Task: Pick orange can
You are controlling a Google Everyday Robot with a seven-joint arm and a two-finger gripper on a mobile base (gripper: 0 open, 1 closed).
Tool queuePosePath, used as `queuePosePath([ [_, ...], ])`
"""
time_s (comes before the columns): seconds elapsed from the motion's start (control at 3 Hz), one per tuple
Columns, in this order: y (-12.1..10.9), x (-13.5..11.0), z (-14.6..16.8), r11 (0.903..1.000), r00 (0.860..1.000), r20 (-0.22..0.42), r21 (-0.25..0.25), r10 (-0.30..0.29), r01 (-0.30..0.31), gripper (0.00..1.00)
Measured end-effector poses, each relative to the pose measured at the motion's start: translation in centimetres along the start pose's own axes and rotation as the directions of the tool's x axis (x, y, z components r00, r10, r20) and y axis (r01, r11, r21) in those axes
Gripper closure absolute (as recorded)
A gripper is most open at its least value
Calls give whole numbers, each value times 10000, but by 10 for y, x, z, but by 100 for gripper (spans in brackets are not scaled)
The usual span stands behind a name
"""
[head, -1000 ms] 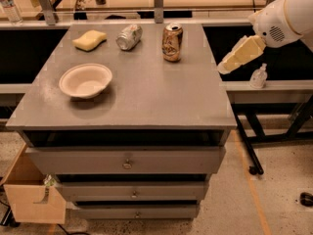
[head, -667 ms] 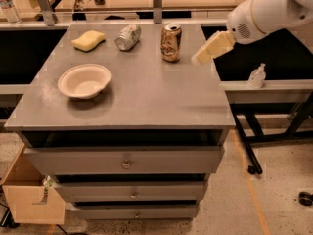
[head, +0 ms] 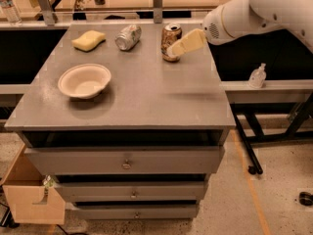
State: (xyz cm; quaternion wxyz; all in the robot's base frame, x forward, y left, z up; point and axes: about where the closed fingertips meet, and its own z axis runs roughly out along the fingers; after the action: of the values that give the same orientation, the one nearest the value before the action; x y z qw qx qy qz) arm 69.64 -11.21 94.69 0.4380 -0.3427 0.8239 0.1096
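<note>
The orange can [head: 170, 39] stands upright near the back right of the grey cabinet top [head: 146, 92]. It is copper-orange with pale markings and a silver rim. My gripper [head: 180, 46] reaches in from the right on the white arm [head: 254, 11]. Its pale tan fingers overlap the can's right side and hide part of it.
A silver-grey dented can [head: 128, 36] lies on its side left of the orange can. A yellow sponge [head: 88, 39] sits at the back left. A white bowl [head: 84, 80] sits at the left front. A small clear bottle [head: 257, 76] stands on the rail to the right.
My arm and gripper have swung left from beyond the cabinet's right edge to the orange can. The can and other objects have not moved.
</note>
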Motion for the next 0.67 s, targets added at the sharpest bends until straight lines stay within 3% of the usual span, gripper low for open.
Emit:
queuePosePath([
  [0.33, 2, -12, 20, 9982, 9978, 297, -136, 587, -583, 0],
  [0.67, 5, -18, 41, 9971, 9958, 529, -196, 742, -732, 0],
])
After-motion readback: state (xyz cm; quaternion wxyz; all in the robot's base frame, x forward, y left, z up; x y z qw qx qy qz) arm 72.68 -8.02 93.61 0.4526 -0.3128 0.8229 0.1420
